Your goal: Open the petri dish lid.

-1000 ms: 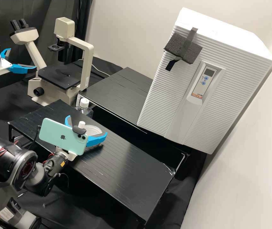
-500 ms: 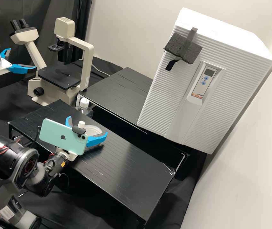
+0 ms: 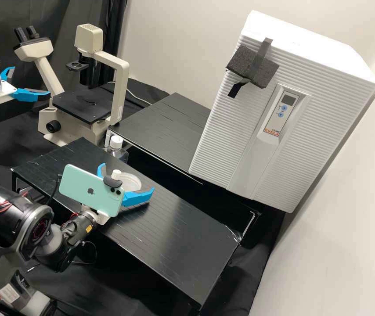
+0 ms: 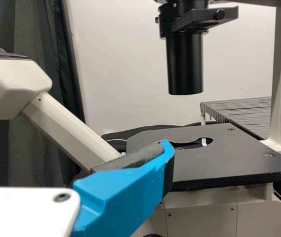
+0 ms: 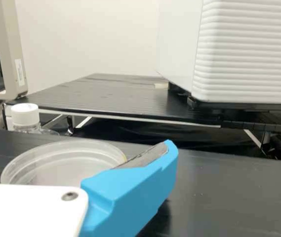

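The clear round petri dish [image 3: 131,181] lies on the front black bench, partly hidden behind my right gripper [image 3: 128,177] in the high view. The gripper is open, one blue finger on each side of the dish. In the right wrist view the dish [image 5: 66,160] rests beside and behind the visible finger of my right gripper [image 5: 130,190]; whether they touch I cannot tell. Lid and base cannot be told apart. My left gripper [image 3: 31,80] is open and empty at the upper left, by the microscope; its blue finger [image 4: 123,195] shows in the left wrist view.
The microscope [image 3: 84,104] stands behind the front bench [image 3: 170,237]. A bottle with a white cap [image 3: 116,142] is near the bench's far edge, beyond the dish. A large white ribbed incubator [image 3: 222,131] stands on the rear black bench [image 3: 170,127].
Over the last half second, my right gripper has shifted slightly to the right and downward in the high view. Its fingers remain apart, and the left arm has kept still.
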`<action>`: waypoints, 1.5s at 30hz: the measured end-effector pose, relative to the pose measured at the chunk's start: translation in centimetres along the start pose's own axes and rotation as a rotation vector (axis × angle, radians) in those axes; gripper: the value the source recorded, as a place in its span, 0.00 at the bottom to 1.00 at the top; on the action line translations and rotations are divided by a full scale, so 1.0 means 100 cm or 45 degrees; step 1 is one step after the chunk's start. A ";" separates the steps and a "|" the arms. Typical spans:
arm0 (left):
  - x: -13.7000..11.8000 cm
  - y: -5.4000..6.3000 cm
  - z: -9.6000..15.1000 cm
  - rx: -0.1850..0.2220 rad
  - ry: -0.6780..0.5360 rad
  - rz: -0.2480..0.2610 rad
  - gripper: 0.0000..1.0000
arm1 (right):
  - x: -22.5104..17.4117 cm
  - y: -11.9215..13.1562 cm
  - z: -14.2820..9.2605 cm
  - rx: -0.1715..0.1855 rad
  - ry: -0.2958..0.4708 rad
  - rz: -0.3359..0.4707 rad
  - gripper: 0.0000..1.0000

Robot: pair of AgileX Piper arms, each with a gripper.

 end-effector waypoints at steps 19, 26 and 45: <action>0.000 0.000 0.000 0.000 0.000 0.000 1.00 | 0.000 -0.004 0.000 -0.033 -0.013 -0.022 1.00; 0.000 0.000 0.000 0.000 0.000 0.000 1.00 | 0.000 -0.005 -0.001 -0.032 -0.010 -0.025 0.00; 0.000 0.000 0.000 0.000 0.000 0.000 1.00 | 0.000 -0.005 -0.001 -0.032 -0.010 -0.025 0.00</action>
